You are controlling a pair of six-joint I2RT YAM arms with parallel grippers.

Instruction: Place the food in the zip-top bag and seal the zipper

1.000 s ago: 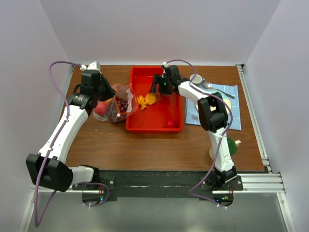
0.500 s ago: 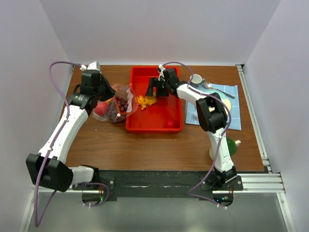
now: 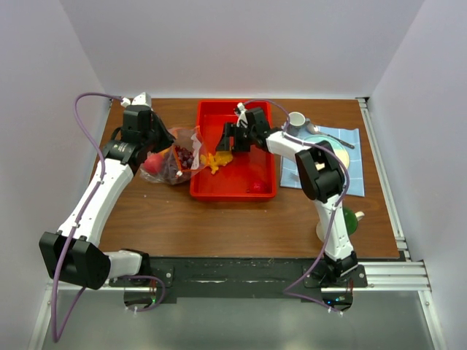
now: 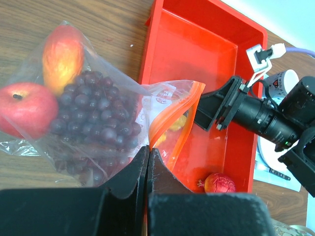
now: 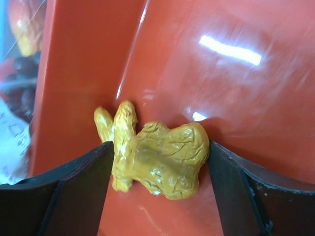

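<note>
The zip-top bag (image 3: 175, 157) lies left of the red tray (image 3: 241, 182), its mouth held up towards the tray. Inside the clear bag (image 4: 98, 73) are dark purple grapes (image 4: 91, 115), a red apple (image 4: 24, 108) and a red-yellow fruit (image 4: 61, 51). My left gripper (image 4: 148, 150) is shut on the bag's edge at the orange zipper (image 4: 170, 115). In the tray, my right gripper (image 5: 158, 147) has both fingers against the sides of the lumpy yellow-orange cluster (image 5: 157, 160), close to the tray's left wall. A round red fruit (image 4: 220, 183) lies in the tray's near corner.
A white mug (image 3: 296, 120) stands just right of the tray. A blue cloth (image 3: 350, 135) with a plate (image 3: 332, 157) and a spoon (image 3: 332, 136) lies at the right. A green object (image 3: 355, 219) sits by the right arm.
My right gripper has moved left across the tray towards the bag, and the yellow-orange cluster is still near the tray's left wall. The left arm and bag have stayed put.
</note>
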